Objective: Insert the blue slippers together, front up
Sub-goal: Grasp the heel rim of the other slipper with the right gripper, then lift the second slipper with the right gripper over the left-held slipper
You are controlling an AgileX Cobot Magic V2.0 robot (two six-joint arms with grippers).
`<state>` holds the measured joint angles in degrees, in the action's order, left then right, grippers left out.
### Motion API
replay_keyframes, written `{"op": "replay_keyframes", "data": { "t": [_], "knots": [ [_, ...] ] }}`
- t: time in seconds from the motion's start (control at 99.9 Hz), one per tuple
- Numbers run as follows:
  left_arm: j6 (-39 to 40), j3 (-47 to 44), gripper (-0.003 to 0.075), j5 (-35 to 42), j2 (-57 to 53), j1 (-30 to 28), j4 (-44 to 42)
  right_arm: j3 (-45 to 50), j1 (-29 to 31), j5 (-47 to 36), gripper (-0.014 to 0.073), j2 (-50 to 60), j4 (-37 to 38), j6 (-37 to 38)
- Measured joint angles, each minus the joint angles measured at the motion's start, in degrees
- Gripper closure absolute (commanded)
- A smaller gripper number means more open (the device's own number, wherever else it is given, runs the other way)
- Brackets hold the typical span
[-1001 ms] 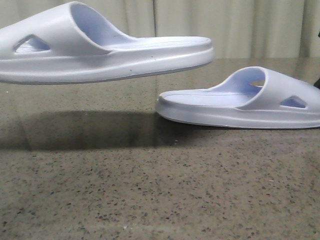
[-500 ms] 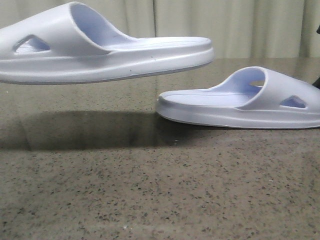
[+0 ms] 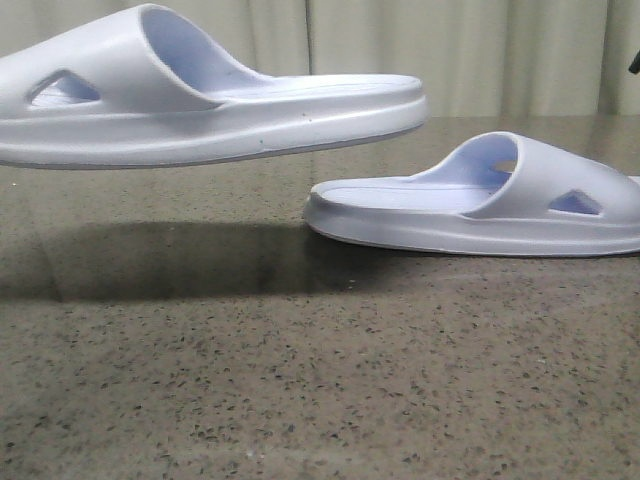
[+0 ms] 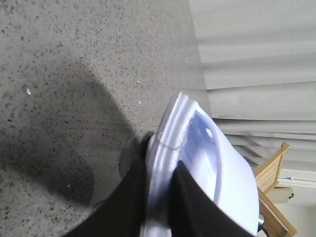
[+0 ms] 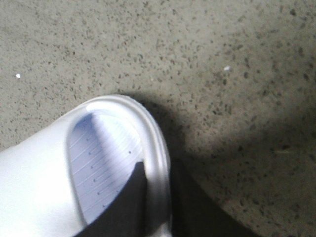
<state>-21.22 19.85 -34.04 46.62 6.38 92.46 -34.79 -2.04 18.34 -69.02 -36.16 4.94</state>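
Two pale blue slippers show in the front view. The left slipper (image 3: 200,110) hangs level in the air above the table, its shadow below it. My left gripper (image 4: 160,197) is shut on its side rim (image 4: 165,148), one finger under the sole and one on the footbed. The right slipper (image 3: 480,200) rests low on the table at the right, heel end towards the middle. My right gripper (image 5: 158,197) is shut on its rim (image 5: 153,143), one finger on the ribbed footbed and one outside the sole. Only a small dark part of my right gripper shows in the front view, at the right edge.
The speckled stone table (image 3: 320,380) fills the foreground. Pale curtains (image 3: 480,50) hang behind the table. A wooden chair frame (image 4: 274,168) shows past the table in the left wrist view.
The right slipper has shifted slightly to the left and turned a little. The left slipper has not moved.
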Motion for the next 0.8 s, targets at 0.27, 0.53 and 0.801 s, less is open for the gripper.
{"op": "replay_keyframes", "data": {
  "t": [0.27,0.53,0.801],
  "knots": [
    [0.0,0.0,0.0704,0.0,0.0,0.0,0.0,0.1,0.0,-6.0,0.0701,0.6,-0.3,0.0],
    [0.0,0.0,0.0704,0.0,0.0,0.0,0.0,0.1,0.0,-10.4,0.0701,9.2,-0.5,0.0],
    [0.0,0.0,0.0704,0.0,0.0,0.0,0.0,0.1,0.0,-10.8,0.0701,21.9,-0.5,0.0]
  ]
}}
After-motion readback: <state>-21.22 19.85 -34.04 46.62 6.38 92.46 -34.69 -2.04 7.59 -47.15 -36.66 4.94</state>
